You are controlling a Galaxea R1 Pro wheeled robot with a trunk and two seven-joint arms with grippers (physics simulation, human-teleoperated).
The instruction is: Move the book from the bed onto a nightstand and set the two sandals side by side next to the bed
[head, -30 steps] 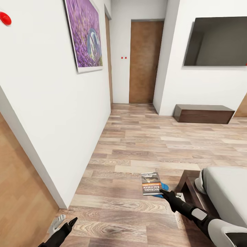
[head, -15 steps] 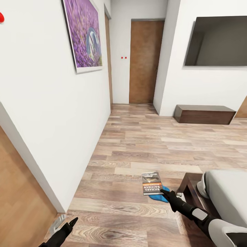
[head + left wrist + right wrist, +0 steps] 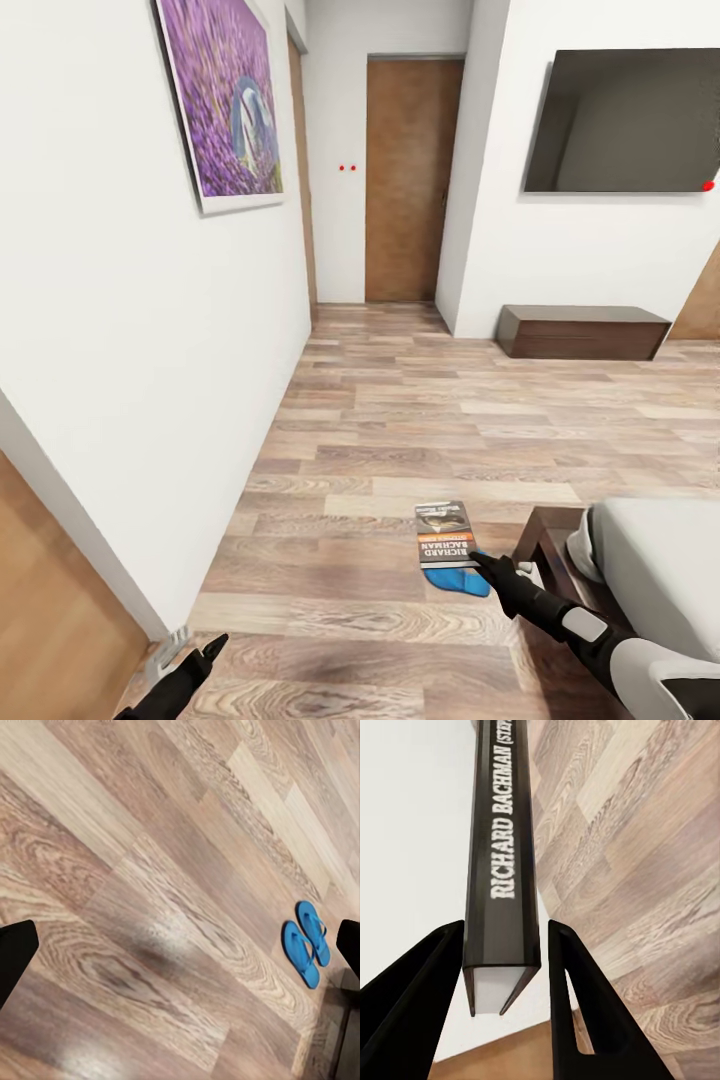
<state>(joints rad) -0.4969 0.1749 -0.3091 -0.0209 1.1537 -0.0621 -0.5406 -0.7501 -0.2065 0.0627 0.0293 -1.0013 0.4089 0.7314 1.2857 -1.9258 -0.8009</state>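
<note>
The book (image 3: pixel 443 535), dark grey with an orange band, hangs above the wood floor with my right gripper (image 3: pixel 480 562) shut on its near edge. In the right wrist view its spine (image 3: pixel 504 862) reads "RICHARD BACHMAN" and sits between both fingers (image 3: pixel 585 1020). A blue sandal (image 3: pixel 462 582) lies on the floor just below the book, partly hidden by it. The left wrist view has the two sandals (image 3: pixel 306 943) side by side on the planks. My left gripper (image 3: pixel 205 650) is open and empty, low at the left. The bed (image 3: pixel 655 565) with its pale mattress is at the lower right.
A white wall (image 3: pixel 150 330) with a purple picture (image 3: pixel 220 100) runs close along the left. A wooden door (image 3: pixel 408 180) closes the corridor ahead. A low dark-brown cabinet (image 3: pixel 582 333) stands under a wall TV (image 3: pixel 625 120). Open floor lies between.
The whole picture has shifted left, so the camera has turned. The book stays held in my right gripper, and more of the blue sandal shows beneath it.
</note>
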